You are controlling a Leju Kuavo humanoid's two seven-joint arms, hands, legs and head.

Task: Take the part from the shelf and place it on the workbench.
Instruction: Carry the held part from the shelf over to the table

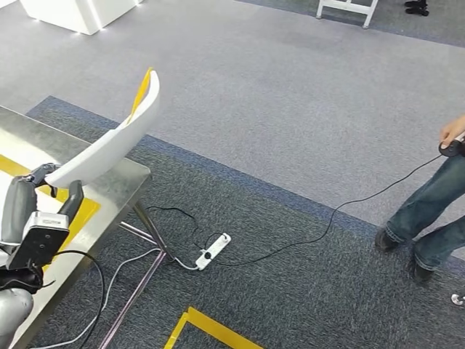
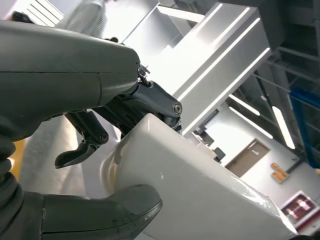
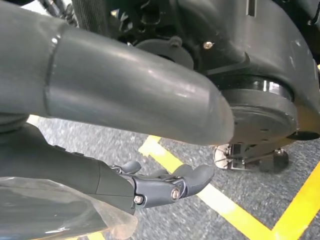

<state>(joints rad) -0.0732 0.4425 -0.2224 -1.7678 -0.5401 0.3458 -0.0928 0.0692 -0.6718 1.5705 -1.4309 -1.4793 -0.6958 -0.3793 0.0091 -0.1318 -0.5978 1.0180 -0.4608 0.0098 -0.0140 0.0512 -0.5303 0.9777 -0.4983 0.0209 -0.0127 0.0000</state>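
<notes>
In the head view the part (image 1: 110, 142) is a long white curved shell with a yellow strip at its far tip. My left hand (image 1: 38, 196) grips its near end and holds it slanting up over the corner of the metal workbench (image 1: 118, 182). The left wrist view shows the part (image 2: 196, 195) clamped between the thumb (image 2: 113, 210) and the dark fingers (image 2: 151, 100). My right hand (image 3: 94, 90) hangs above the carpet, its fingers (image 3: 162, 187) apart and holding nothing.
A person (image 1: 433, 211) stands at the right with a controller on a black cable (image 1: 329, 218). This cable runs to a white power strip (image 1: 213, 250) on the floor beside the workbench leg. Yellow floor tape (image 1: 219, 331) lies in front of me.
</notes>
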